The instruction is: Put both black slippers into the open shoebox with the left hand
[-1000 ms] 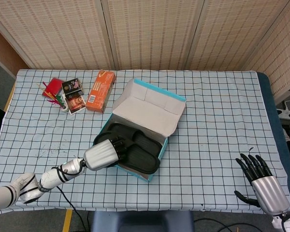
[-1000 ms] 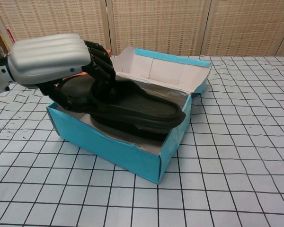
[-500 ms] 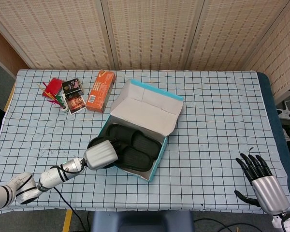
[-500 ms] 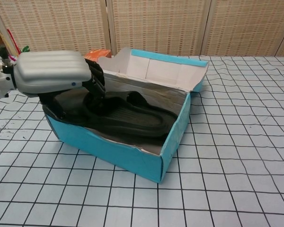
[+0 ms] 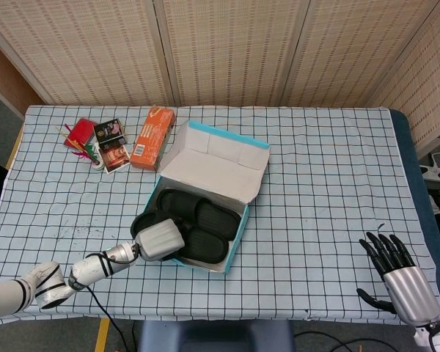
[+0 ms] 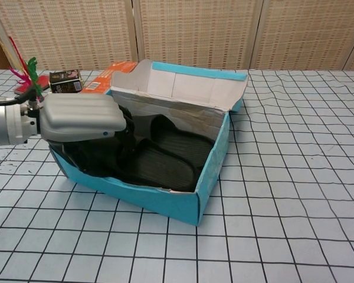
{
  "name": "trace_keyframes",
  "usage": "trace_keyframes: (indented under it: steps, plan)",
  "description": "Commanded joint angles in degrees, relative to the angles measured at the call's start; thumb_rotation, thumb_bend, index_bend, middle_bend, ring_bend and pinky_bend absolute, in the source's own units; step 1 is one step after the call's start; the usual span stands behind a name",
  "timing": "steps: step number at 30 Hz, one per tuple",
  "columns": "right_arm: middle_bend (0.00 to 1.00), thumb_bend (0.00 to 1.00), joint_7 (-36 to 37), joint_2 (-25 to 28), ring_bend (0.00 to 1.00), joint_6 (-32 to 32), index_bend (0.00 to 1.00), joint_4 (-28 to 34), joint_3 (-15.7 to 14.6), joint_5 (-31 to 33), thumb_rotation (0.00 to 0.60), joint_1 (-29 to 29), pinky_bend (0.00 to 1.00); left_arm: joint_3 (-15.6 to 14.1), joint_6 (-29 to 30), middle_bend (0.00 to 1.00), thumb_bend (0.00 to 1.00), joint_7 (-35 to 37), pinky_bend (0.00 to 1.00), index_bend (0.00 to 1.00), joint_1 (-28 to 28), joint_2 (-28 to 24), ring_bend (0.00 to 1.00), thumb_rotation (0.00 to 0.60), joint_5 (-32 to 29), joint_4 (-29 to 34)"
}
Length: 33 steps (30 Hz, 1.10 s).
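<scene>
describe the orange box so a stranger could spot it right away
On the checked tablecloth, look to the far-left corner, just left of the open turquoise shoebox. The orange box lies flat there, the longest item in that small cluster and the only orange one.

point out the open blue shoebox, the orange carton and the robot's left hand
open blue cardboard shoebox (image 6: 215,171), chest view, on its near right blue wall
flat orange carton (image 5: 152,137), head view, middle of its top face
silver-backed left hand (image 6: 82,117), chest view, on its ribbed silver back
</scene>
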<state>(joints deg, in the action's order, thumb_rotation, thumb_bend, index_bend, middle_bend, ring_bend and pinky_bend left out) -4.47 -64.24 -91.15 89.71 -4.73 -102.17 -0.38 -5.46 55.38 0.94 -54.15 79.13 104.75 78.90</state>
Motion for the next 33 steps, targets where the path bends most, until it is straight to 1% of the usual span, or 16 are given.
trace_keyframes:
  steps: [1,5,7,10,12,14,15,16,17,18,20,23,30,33]
  plan:
    - [0.0,0.12,0.0,0.0,0.0,0.1,0.0,0.0,0.0,0.0,0.477,0.1,0.0,-0.3,0.7,0.6,0.61,1.2,0.33,0.66,-0.1,0.6,0.4,0.6,0.5,-0.1]
    - [0.0,0.12,0.2,0.1,0.0,-0.2,0.0,0.0,0.1,0.0,0.476,0.0,0.0,-0.5,1.6,0.59,0.61,2.7,0.33,0.66,0.3,1.9,0.4,0.6,0.5,-1.9]
    - [0.0,0.12,0.3,0.1,0.0,-0.4,0.0,0.0,0.1,0.1,0.476,-0.1,0.0,-0.5,2.3,0.55,0.61,2.8,0.31,0.63,0.7,2.1,0.39,0.6,0.4,-2.4]
    - [0.0,0.12,0.4,0.2,0.0,-0.5,0.0,-0.1,0.1,0.1,0.475,-0.1,0.0,-0.2,4.7,0.39,0.59,3.4,0.22,0.48,1.4,2.0,0.26,0.6,0.6,-2.5]
    - [0.0,0.12,0.4,0.2,0.0,-0.4,0.0,-0.1,0.1,0.0,0.476,-0.1,0.0,0.1,6.3,0.27,0.57,3.8,0.18,0.37,1.9,1.8,0.15,0.6,0.8,-2.4]
    - [0.0,0.12,0.4,0.2,0.0,-0.3,0.0,-0.1,0.0,-0.2,0.476,-0.1,0.0,0.5,7.6,0.13,0.53,4.7,0.13,0.22,2.4,1.3,0.05,0.6,0.3,-2.1]
    - [0.0,0.12,0.4,0.2,0.0,-0.4,0.0,-0.1,-0.1,-0.2,0.476,-0.1,0.0,0.7,8.2,0.08,0.51,4.8,0.12,0.16,2.7,1.2,0.02,0.6,0.1,-2.1]
    - [0.0,0.12,0.3,0.2,0.0,-0.5,0.0,0.0,-0.1,-0.3,0.476,-0.1,0.0,1.1,9.3,0.05,0.5,5.3,0.11,0.11,3.3,1.1,0.01,0.6,-0.5,-2.0]
    - [0.0,0.12,0.4,0.3,0.0,-0.6,0.0,0.0,0.0,-0.3,0.475,-0.2,0.0,1.4,10.0,0.01,0.48,6.0,0.09,0.05,3.7,1.0,0.0,0.6,-0.9,-1.8]
    - [0.0,0.12,0.4,0.3,0.0,-0.7,0.0,0.0,0.0,-0.4,0.476,-0.2,0.0,1.5,10.5,0.0,0.47,7.0,0.09,0.02,4.0,0.8,0.0,0.6,-1.3,-1.5]
    - [0.0,0.12,0.3,0.3,0.0,-0.9,0.0,0.0,-0.1,-0.5,0.476,-0.3,0.0,1.8,11.1,0.0,0.45,10.0,0.09,0.0,4.6,0.2,0.0,0.6,-2.6,-0.1]
    - [0.0,0.12,0.2,0.3,0.0,-1.0,0.0,0.0,-0.2,-0.7,0.476,-0.3,0.0,1.8,10.5,0.0,0.43,13.5,0.09,0.0,4.8,-1.0,0.0,0.6,-3.9,2.1]
    - [0.0,0.12,0.2,0.2,0.0,-0.9,0.0,0.0,-0.3,-1.0,0.476,-0.3,0.0,1.8,8.8,0.0,0.44,14.5,0.09,0.0,4.9,-4.4,0.0,0.6,-5.0,6.9]
    - [0.0,0.12,0.4,0.3,0.0,-0.9,0.0,0.0,-0.3,-1.0,0.476,-0.3,0.0,2.2,9.6,0.0,0.47,14.3,0.09,0.0,5.6,-5.7,0.03,0.6,-5.4,8.0]
